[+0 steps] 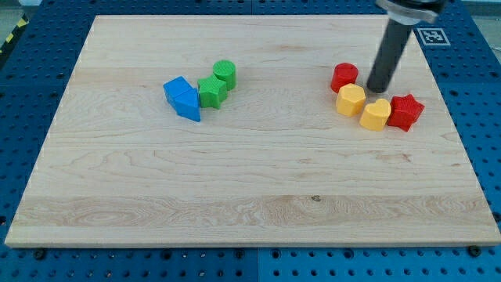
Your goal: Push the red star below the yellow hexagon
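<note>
Eight blocks on the board: two bunches, one right around my tip, the other way off toward the view's left.
my tip [379, 92]: plain rod end, nothing to clench or let go, not carrying anything. It's down on the wooden board [235, 204], tucked in a little pocket between four blocks.
red star [405, 111]: just off my tip toward the view's right and a bit lower. Looks like it's touching the yellow heart. Can't tell if my tip is actually on it, looks like a small gap.
yellow hexagon [351, 99]: just to the view's left of my tip, slightly lower, really close.
yellow heart [376, 114]: directly under my tip in the view, wedged between the hexagon and the star.
red cylinder [344, 77]: up and to the view's left of my tip, butting against the hexagon's top edge.
green star [211, 91]: far to the view's left of my tip.
green cylinder [225, 73]: right behind the green star, same far bunch.
blue blocks [182, 98]: two of them jammed together, farthest from my tip, shapes hard to call.
</note>
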